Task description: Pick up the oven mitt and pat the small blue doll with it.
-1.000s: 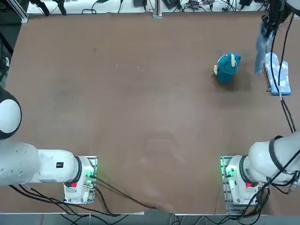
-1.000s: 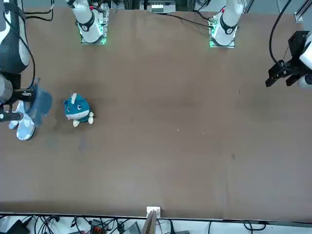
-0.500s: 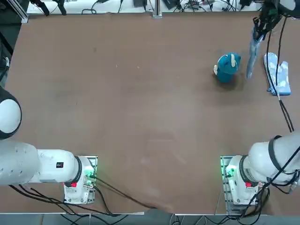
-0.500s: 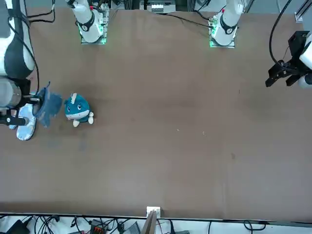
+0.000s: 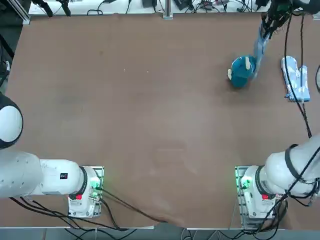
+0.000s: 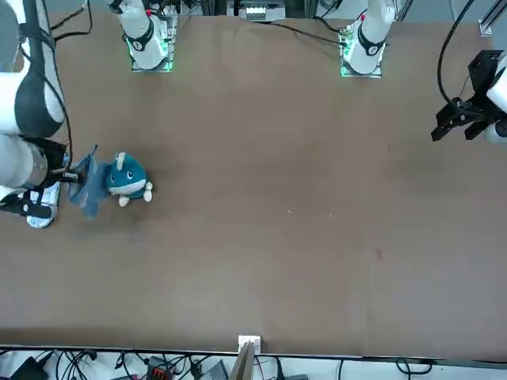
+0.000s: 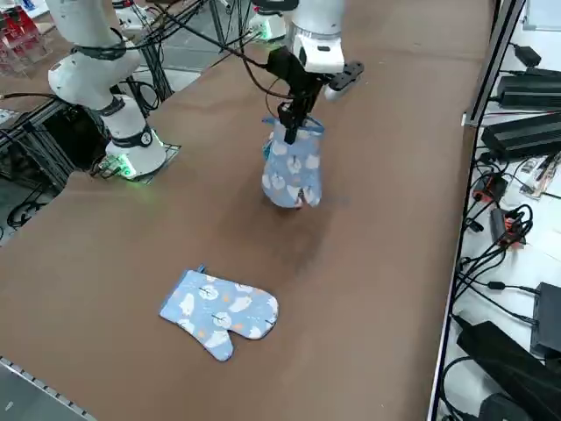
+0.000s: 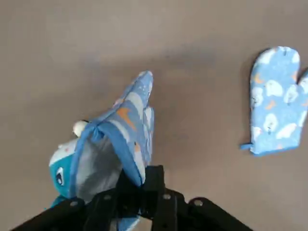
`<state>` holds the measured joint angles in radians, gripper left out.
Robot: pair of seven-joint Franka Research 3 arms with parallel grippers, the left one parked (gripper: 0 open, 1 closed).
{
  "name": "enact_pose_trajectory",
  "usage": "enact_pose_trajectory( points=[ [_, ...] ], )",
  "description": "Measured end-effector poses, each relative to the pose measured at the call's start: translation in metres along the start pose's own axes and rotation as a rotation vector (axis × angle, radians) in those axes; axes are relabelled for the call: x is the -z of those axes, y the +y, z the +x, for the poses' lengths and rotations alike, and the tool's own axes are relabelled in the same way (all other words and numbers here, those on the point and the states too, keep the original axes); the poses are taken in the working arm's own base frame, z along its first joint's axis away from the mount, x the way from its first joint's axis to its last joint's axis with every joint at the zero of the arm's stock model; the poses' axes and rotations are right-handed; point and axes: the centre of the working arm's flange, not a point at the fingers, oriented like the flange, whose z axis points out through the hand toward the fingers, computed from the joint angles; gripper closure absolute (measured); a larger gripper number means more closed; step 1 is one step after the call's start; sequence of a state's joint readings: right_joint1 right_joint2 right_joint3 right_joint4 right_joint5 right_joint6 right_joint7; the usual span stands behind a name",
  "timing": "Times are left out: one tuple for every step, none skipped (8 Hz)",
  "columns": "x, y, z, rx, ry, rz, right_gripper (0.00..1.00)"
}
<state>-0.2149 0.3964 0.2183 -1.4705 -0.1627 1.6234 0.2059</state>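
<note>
**A:** Start with the tabletop (image 5: pixel 150 110). What do you have on it?

**B:** Little. In the top view your right arm reaches up the right edge of the frame, and the right gripper (image 5: pixel 266 25) sits in the upper right corner, closed on the cuff of the oven mitt (image 7: pixel 292 171). The mitt hangs down from it. The small blue doll (image 6: pixel 127 178) stands in the upper right of the top view, at the left of the front view.

**A:** So which step is this?

**B:** The pick-up looks done; you are in the patting step. In the front view the hanging mitt is right beside the doll, and in the top view its lower end overlaps the doll's edge. I judge it is at or very near contact, but I cannot tell whether it presses.

**A:** What does the next move need?

**B:** Keep the gripper clamped and bring the mitt's broad face onto the doll gently. The doll is light and may tip or slide if pushed from the side.

**A:** Anything hidden?

**B:** In the right side view the mitt covers the doll almost completely. In the wrist view only part of its face peeks past the mitt. A second mitt (image 7: pixel 219 311) lies flat near the tabletop's right edge, well apart, untouched.
</note>
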Motion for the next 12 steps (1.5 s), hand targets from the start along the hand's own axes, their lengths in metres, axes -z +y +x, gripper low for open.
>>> enact_pose_trajectory(
  points=[
    [-0.002,0.003,0.01,-0.021,0.006,0.015,0.96],
    [0.0,0.008,0.018,-0.035,0.02,0.02,0.96],
    [0.005,0.018,0.024,-0.045,0.042,-0.003,0.96],
    [0.01,0.03,0.028,-0.04,0.065,-0.056,0.96],
    [0.014,0.038,0.028,-0.023,0.07,-0.102,0.96],
    [0.013,0.04,0.025,-0.005,0.042,-0.129,0.96],
    [0.009,0.041,0.018,0.024,-0.02,-0.149,0.96],
    [0.005,0.04,0.01,0.047,-0.089,-0.159,0.96],
    [0.001,0.037,0.004,0.058,-0.138,-0.167,0.96],
    [-0.002,0.029,-0.001,0.07,-0.168,-0.174,0.96],
    [-0.005,0.017,-0.003,0.089,-0.179,-0.18,0.96],
    [-0.007,0.002,-0.004,0.107,-0.182,-0.183,0.96]
  ],
)
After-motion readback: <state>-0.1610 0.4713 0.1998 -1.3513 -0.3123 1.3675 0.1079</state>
